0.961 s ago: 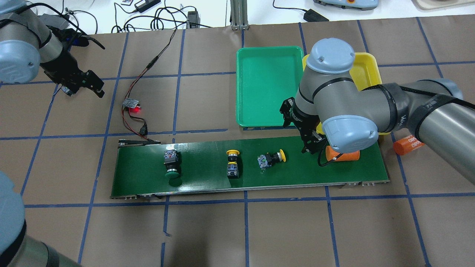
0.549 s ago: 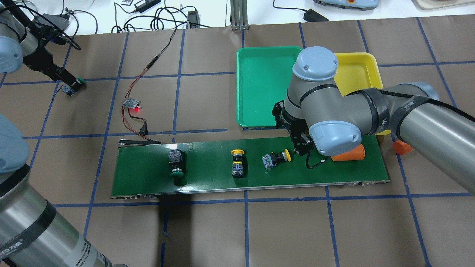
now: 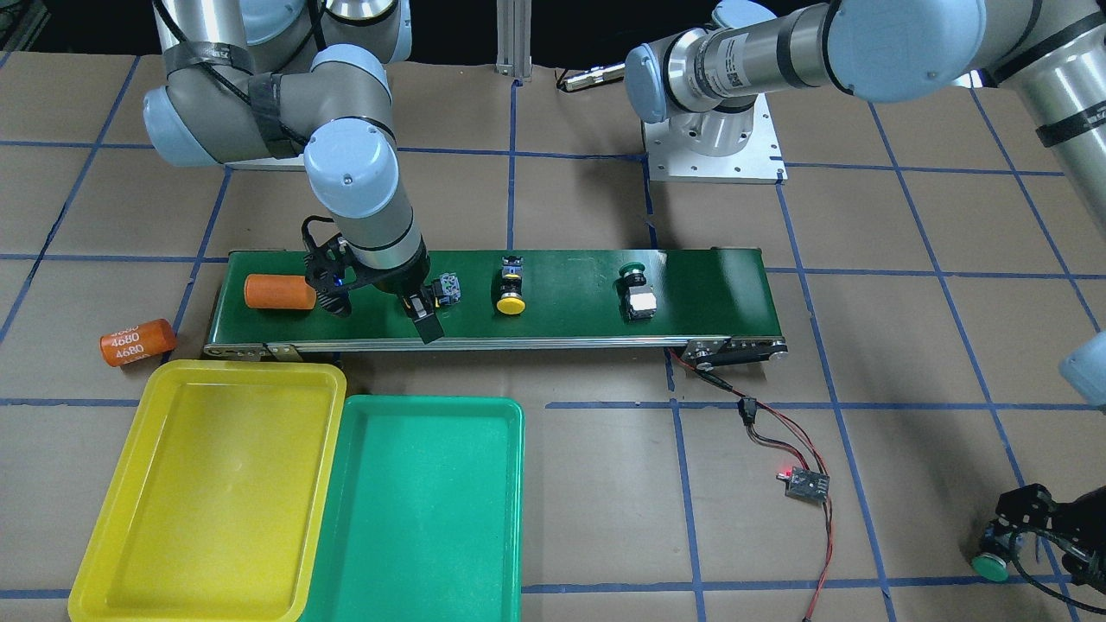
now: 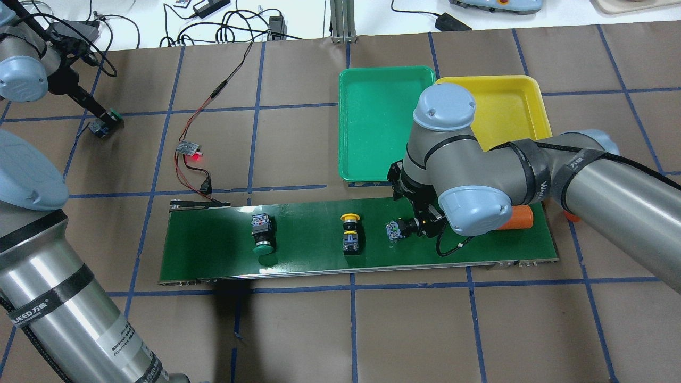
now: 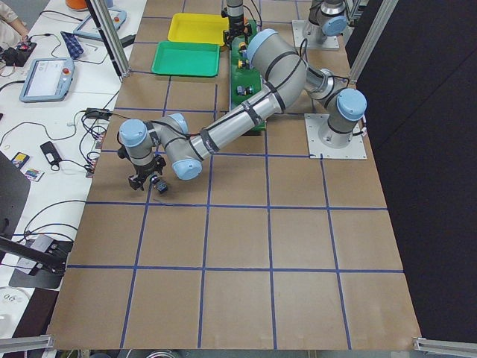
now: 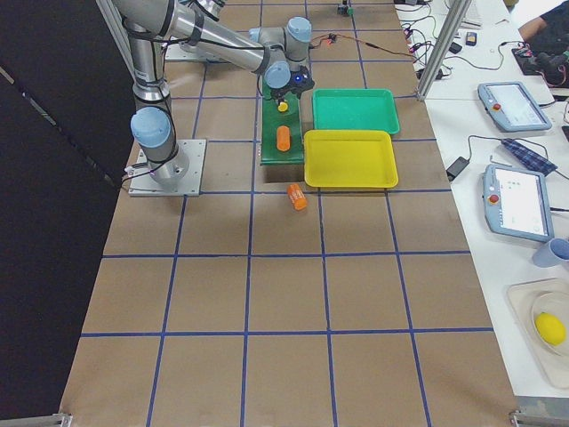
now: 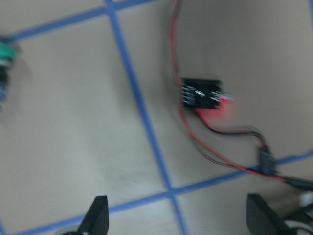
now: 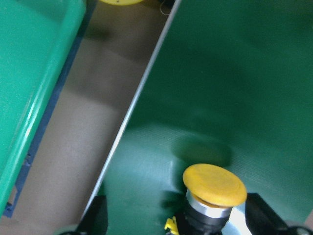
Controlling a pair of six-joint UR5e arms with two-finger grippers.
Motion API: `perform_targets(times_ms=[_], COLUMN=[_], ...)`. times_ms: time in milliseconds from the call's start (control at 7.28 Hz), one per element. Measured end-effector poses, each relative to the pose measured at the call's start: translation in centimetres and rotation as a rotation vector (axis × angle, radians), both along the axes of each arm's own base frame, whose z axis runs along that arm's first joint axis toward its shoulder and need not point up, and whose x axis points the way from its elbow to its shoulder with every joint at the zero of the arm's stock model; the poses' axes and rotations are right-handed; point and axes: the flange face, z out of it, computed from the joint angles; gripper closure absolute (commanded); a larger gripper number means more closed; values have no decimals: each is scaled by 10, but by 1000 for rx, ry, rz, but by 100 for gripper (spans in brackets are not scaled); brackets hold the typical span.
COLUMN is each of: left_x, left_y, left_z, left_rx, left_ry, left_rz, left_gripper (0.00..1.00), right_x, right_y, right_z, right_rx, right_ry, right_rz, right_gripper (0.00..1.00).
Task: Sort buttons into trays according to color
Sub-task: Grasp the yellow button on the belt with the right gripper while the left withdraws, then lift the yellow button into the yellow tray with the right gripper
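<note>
My right gripper [image 8: 178, 220] is open around a yellow button [image 8: 214, 185] that lies on its side on the conveyor belt [image 4: 308, 250]; it also shows in the overhead view [image 4: 396, 230]. A second yellow button [image 4: 349, 234] and a green button [image 4: 262, 239] lie further left on the belt. Another green button [image 4: 109, 118] sits off the belt at the table's far left. My left gripper [image 7: 178, 218] is open and empty beside it. The green tray [image 4: 372, 154] and yellow tray [image 4: 511, 106] are empty.
One orange cylinder [image 4: 516, 217] lies on the belt's right end behind my right wrist; another [image 3: 136, 342] lies on the table beside the yellow tray. A small circuit board [image 4: 190, 149] with a red light and wires sits beyond the belt's far left corner.
My right gripper has moved left along the belt onto the lying yellow button. The buttons and cylinder on the belt have drifted right. My left arm has swung to the off-belt green button.
</note>
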Motion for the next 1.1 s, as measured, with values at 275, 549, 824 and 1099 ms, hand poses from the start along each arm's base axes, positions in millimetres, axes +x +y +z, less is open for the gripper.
perform_targets(times_ms=[275,549,824,1099], left_x=[-3,2,11,6], left_y=[7,14,21,24], left_z=[-23,-31,-32,-21], left_rx=[79,119,139,160], left_ry=[38,57,69,78], left_rz=[59,88,106,114], left_gripper=[0,74,100,100], right_x=[-1,-2,-9,-18], right_y=[4,2,-2,-16], right_z=[-5,1,14,44], right_rx=[11,-2,-38,-112], right_ry=[5,3,25,45], right_rz=[7,10,22,58], right_gripper=[100,100,100,100])
